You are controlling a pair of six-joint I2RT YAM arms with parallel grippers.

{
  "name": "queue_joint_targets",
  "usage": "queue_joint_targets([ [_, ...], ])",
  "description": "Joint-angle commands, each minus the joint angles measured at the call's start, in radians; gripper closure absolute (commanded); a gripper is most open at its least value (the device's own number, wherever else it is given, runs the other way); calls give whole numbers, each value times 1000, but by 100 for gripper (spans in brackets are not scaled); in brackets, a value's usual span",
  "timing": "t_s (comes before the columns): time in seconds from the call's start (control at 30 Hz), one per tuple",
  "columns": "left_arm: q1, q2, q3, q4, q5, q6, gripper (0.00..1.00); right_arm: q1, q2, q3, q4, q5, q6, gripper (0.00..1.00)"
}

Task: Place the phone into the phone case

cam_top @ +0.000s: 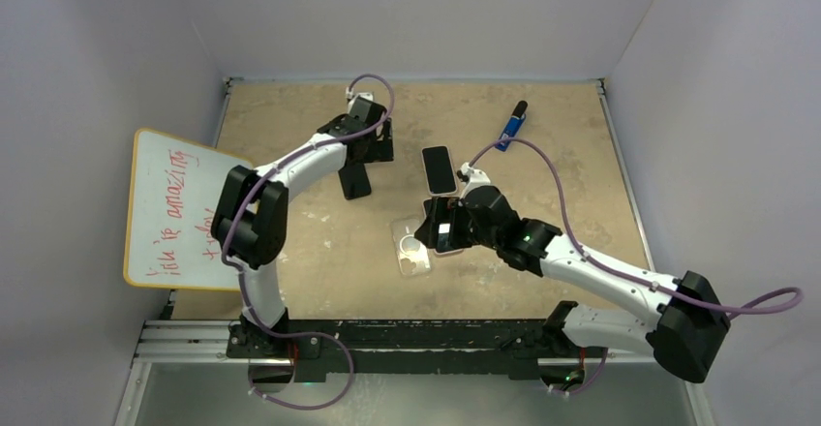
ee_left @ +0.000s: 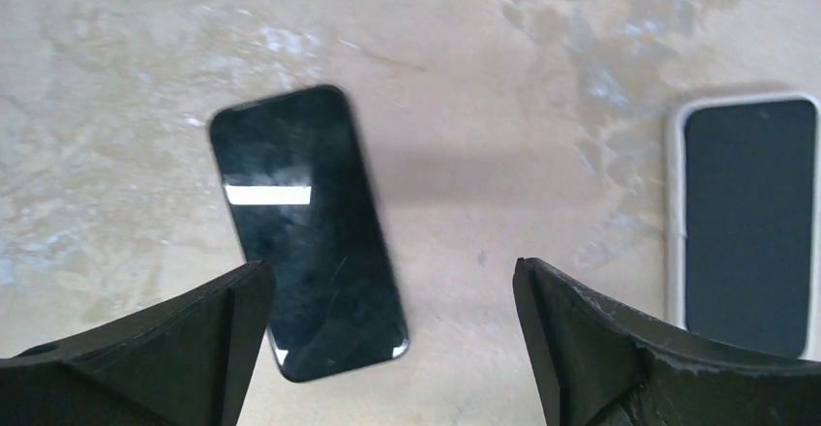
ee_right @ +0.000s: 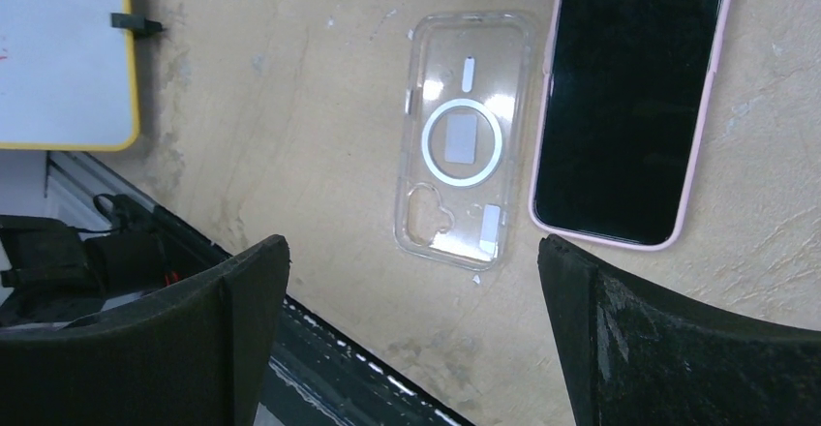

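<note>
A bare black phone (cam_top: 355, 181) lies face up on the tan table, also in the left wrist view (ee_left: 305, 232). My left gripper (cam_top: 369, 151) (ee_left: 392, 349) is open and empty, hovering just behind it; the phone's near end lies by the left finger. A clear phone case (cam_top: 411, 248) (ee_right: 463, 140) lies open side up at centre. A pink-cased phone (ee_right: 629, 97) lies right beside it. My right gripper (cam_top: 438, 225) (ee_right: 411, 339) is open and empty above these two. A white-edged phone (cam_top: 439, 169) (ee_left: 745, 223) lies further back.
A yellow-framed whiteboard (cam_top: 179, 208) (ee_right: 63, 53) overhangs the table's left edge. A blue and black marker (cam_top: 510, 126) lies at the back right. The black mounting rail (cam_top: 387, 334) runs along the near edge. Grey walls enclose the table.
</note>
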Motion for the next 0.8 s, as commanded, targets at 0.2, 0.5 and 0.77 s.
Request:
queue_joint_targets([
  [0.2, 124, 96, 102, -34, -42, 47, 1, -2, 50, 36, 47, -11, -36, 1],
  [0.5, 148, 142, 91, 32, 59, 78, 0, -3, 41, 32, 54, -18, -39, 2],
  [0.77, 148, 232, 140, -33, 22, 49, 2, -1, 33, 35, 54, -34, -54, 3],
])
